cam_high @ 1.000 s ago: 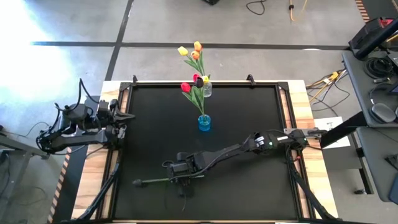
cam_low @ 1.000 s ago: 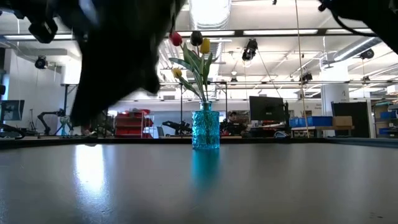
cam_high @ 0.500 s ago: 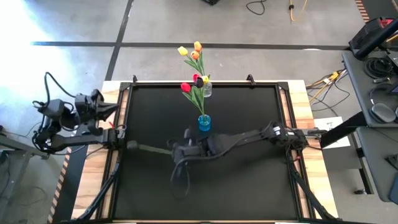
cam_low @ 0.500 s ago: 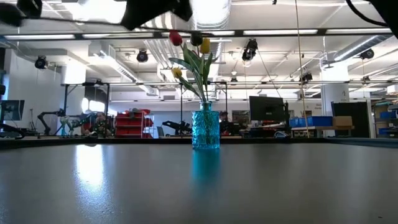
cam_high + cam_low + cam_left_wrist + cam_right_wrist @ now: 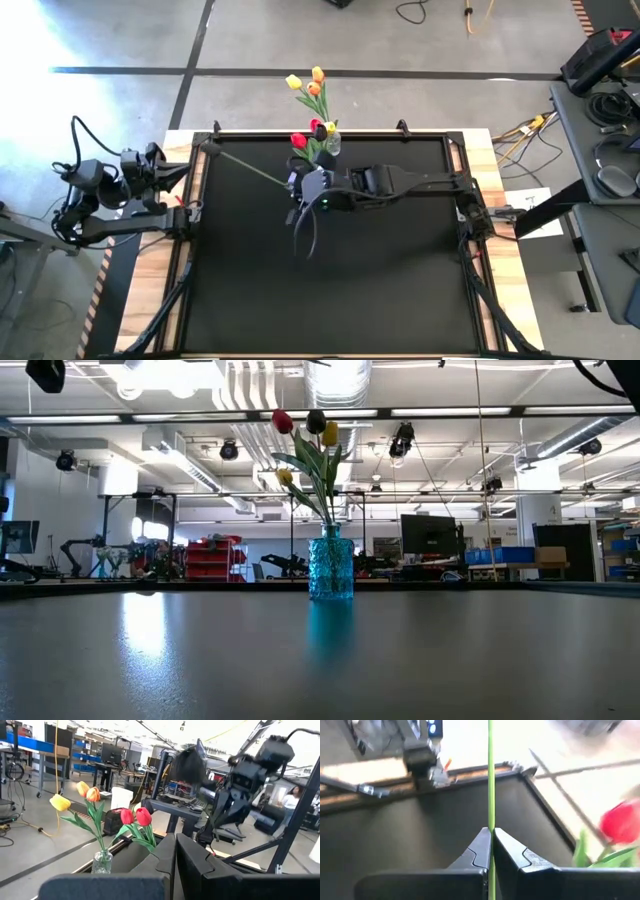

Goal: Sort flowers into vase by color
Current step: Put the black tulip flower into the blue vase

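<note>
Right gripper [image 5: 296, 186] clamped on thin green flower stem [image 5: 491, 780], mid-table, just beside blue vase [image 5: 331, 568]. Stem light, springy, likely droops; best held low near cut end. Left gripper [image 5: 190, 168] closed, parked at left edge.

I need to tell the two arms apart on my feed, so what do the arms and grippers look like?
Both arms are dark, jointed and slim, and each ends in a two-finger gripper with flat, dark, wedge-shaped fingers. The left arm has a black cable looping up behind it. The right arm has a small lit green dot near its wrist, and black cables hang below the right gripper.
</note>
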Available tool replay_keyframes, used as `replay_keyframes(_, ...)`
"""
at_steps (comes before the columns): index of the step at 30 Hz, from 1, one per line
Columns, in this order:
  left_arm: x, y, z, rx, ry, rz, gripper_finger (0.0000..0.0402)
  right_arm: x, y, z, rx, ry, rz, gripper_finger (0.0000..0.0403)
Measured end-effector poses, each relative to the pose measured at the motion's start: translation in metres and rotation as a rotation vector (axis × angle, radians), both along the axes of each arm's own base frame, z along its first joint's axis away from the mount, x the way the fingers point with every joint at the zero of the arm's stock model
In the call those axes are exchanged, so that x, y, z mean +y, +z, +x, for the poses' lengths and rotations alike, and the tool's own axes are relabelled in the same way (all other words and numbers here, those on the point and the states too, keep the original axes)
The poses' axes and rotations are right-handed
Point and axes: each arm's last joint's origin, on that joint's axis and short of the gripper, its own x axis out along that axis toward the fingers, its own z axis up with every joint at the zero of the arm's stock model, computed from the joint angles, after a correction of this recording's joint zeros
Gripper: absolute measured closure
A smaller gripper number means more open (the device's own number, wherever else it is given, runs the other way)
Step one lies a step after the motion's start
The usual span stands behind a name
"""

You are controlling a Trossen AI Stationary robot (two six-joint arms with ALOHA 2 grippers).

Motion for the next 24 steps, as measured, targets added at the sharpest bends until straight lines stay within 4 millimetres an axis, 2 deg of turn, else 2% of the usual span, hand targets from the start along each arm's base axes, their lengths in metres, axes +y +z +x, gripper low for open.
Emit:
replay_keyframes(4,0.000,0.002,-0.002,0.000,0.002,0.021,0.0402,-0.001,0.005,-0.001,-0.022,-0.013,-0.039,0.0394)
replay_keyframes(10,-0.002,0.011,-0.013,-0.026,0.004,0.029,0.0402,-0.008,0.000,0.003,-0.033,-0.041,-0.047,0.0394)
replay_keyframes(19,-0.003,0.021,-0.026,-0.053,0.008,0.059,0.0402,-0.043,-0.046,0.027,-0.048,0.144,0.190,0.0394)
replay_keyframes(24,-0.003,0.020,-0.026,-0.034,0.008,0.056,0.0402,-0.052,-0.056,0.030,-0.087,0.216,0.136,0.0394)
